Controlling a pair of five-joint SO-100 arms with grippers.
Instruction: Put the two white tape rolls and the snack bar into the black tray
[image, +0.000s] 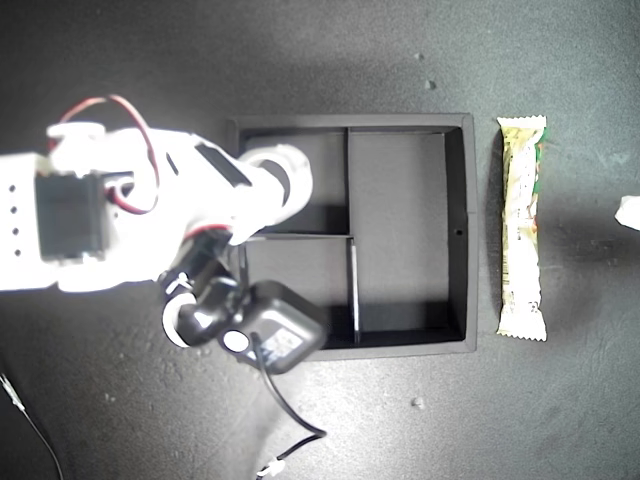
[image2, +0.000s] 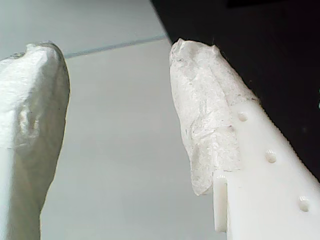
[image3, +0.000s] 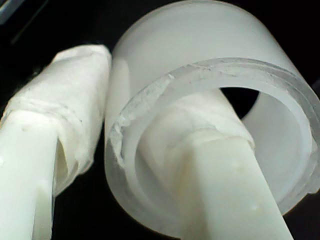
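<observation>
Gripping a white tape roll by its wall, one finger through its open centre, my second gripper hangs over the black tray. My first gripper has its jaws apart, holding nothing. The snack bar lies outside the tray, just beside its wall on the exterior view's right, with its long axis along that wall.

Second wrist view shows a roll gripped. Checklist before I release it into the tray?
1. Grip: my second gripper pinches the tape roll wall, one finger inside the ring and one outside. Ok.
2. Roll above the black tray, near the upper compartment on the exterior view's left. Ok.
3. Compartment floor beneath is free: hidden by the arm. Cannot tell.
4. My first gripper is open and empty. Ok.
5. Snack bar in the tray: lies outside. Not ok.
</observation>
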